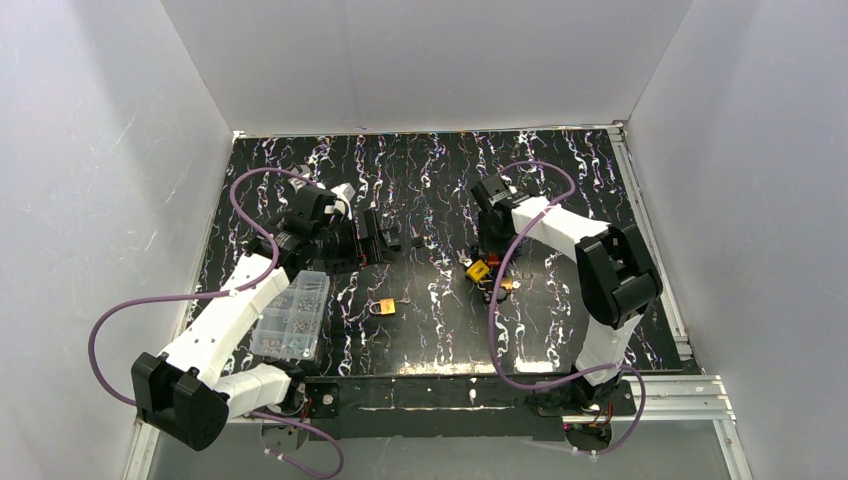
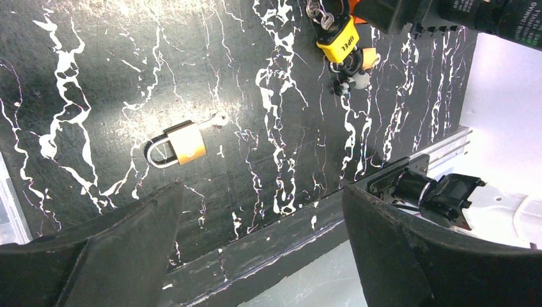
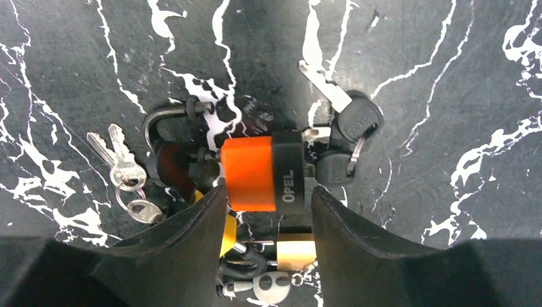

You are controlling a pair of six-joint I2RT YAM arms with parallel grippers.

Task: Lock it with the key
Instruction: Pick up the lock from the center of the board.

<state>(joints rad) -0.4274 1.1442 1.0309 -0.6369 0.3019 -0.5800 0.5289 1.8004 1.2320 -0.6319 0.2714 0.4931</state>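
An orange padlock [image 3: 252,173] with a black OPEL band lies on the black marbled table [image 3: 447,77], its shackle [image 3: 156,125] drawn out to the left. A key [image 3: 319,135] sits in its keyhole, with black-headed keys [image 3: 358,120] hanging from it. My right gripper [image 3: 265,195] is open. Its fingertips stand either side of the padlock's near edge, with a thin gap on the right. My left gripper [image 2: 261,195] is wide open and empty, hanging above the table. A brass padlock [image 2: 179,146] with a small key [image 2: 219,119] lies closer in.
Around the orange padlock lie silver keys on a ring [image 3: 124,169], a small brass padlock [image 3: 295,252] and a yellow padlock [image 1: 478,269]. A clear plastic box of small parts [image 1: 292,315] rests by the left arm. White walls enclose the table.
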